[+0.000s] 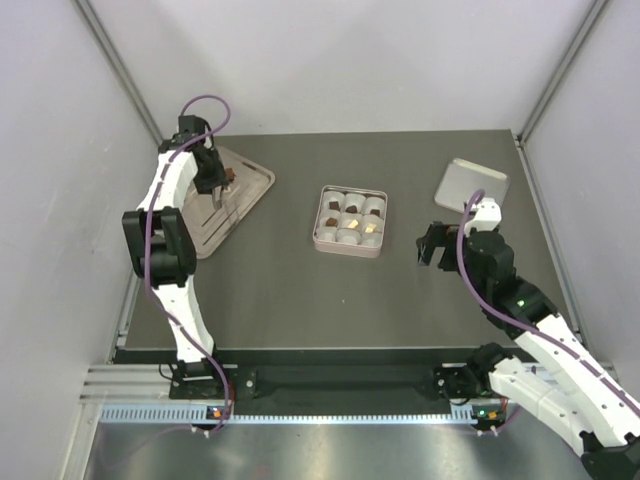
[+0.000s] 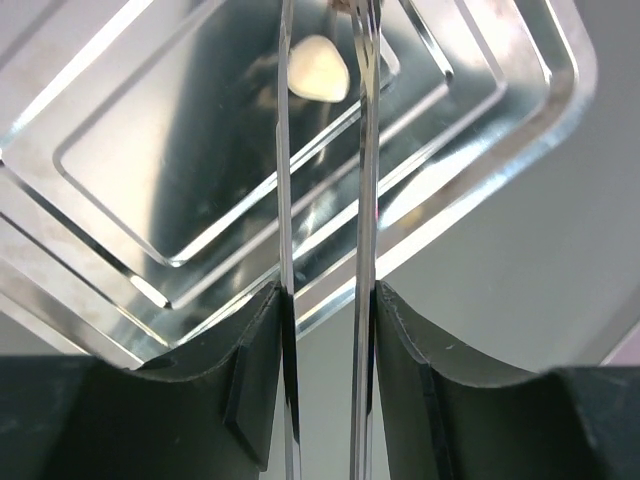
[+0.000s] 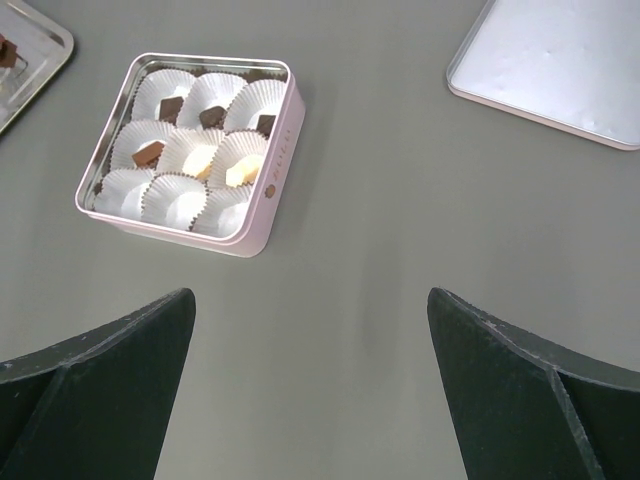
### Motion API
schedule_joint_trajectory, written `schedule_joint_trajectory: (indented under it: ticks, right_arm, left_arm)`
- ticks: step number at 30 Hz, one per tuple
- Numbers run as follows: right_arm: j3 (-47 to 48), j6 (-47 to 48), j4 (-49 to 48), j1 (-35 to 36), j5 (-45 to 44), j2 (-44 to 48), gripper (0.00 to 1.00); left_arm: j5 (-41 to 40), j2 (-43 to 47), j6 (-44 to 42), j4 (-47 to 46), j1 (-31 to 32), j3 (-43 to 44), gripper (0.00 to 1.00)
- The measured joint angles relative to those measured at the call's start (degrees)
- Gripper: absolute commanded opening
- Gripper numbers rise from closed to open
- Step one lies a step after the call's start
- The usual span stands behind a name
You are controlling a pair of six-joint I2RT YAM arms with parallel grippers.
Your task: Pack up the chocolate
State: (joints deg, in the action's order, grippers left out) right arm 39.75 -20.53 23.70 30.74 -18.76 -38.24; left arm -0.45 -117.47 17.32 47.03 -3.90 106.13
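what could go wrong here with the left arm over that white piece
The cream-white piece sits between the thin fingers of the left gripper on a shiny metal tray; it might slip or shoot away when pinched. Only one row of paper cups in the tin looks empty, so a loose drop could land on a filled cup.

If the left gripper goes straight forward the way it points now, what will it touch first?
The left gripper would probably meet the cream-white chocolate piece lying between its thin fingers, then the metal tray beneath; depth is unclear.
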Motion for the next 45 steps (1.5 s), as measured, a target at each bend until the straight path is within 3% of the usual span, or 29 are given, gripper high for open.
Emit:
schedule_joint_trajectory:
  ticks: [30, 35, 45]
  right_arm:
    - [-0.9, 1.03, -3.17, 0.0, -0.48, -3.06, 1.0]
    - [-1.16, 1.05, -3.61, 0.0, -0.68, -3.15, 1.0]
    - [-1.16, 1.05, -4.44, 0.0, -0.7, -3.13, 1.0]
  left_arm:
    - [-0.46, -6.73, -1.25, -3.15, -1.01, 2.67, 0.43]
    - [-0.59, -7.32, -1.14, -3.13, -1.01, 3.65, 0.36]
    - [-1.64, -7.3, -0.96, -1.95, -1.01, 5.09, 0.31]
